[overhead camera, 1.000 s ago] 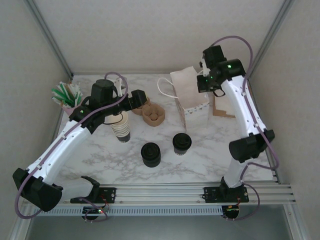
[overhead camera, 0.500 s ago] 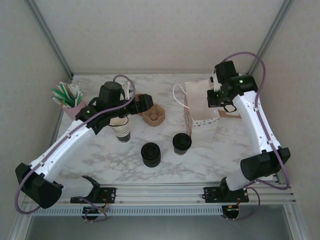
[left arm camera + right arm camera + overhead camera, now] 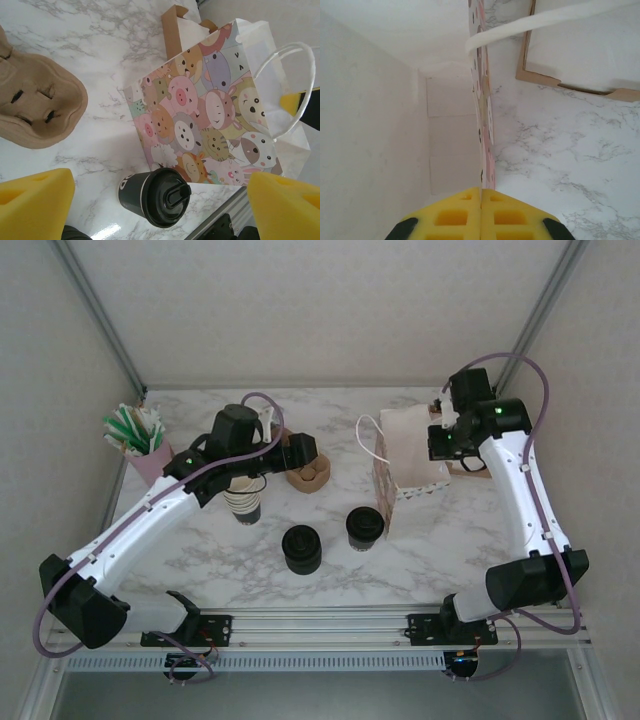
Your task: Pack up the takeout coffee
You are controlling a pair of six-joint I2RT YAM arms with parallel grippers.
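The takeout coffee (image 3: 364, 527), a dark cup with a black lid, stands on the marble just in front of the cartoon-animal paper bag (image 3: 405, 455). In the left wrist view the takeout coffee (image 3: 160, 197) sits below the bag (image 3: 210, 115). My left gripper (image 3: 300, 450) hovers open above the brown cup carrier (image 3: 308, 472), with nothing between its yellow pads (image 3: 35, 200). My right gripper (image 3: 447, 448) is shut on the bag's upper right edge; the bag wall (image 3: 482, 125) runs between its closed pads (image 3: 465, 215).
A stack of black lids (image 3: 301, 548) stands left of the coffee, and a stack of cream cups (image 3: 243, 498) under my left arm. A pink cup of green straws (image 3: 135, 435) is at the far left. Brown cardboard (image 3: 470, 465) lies behind the bag.
My right gripper has carried the bag to the right and slightly nearer, turning it. My left gripper has shifted right, over the cup carrier. The coffee has not moved.
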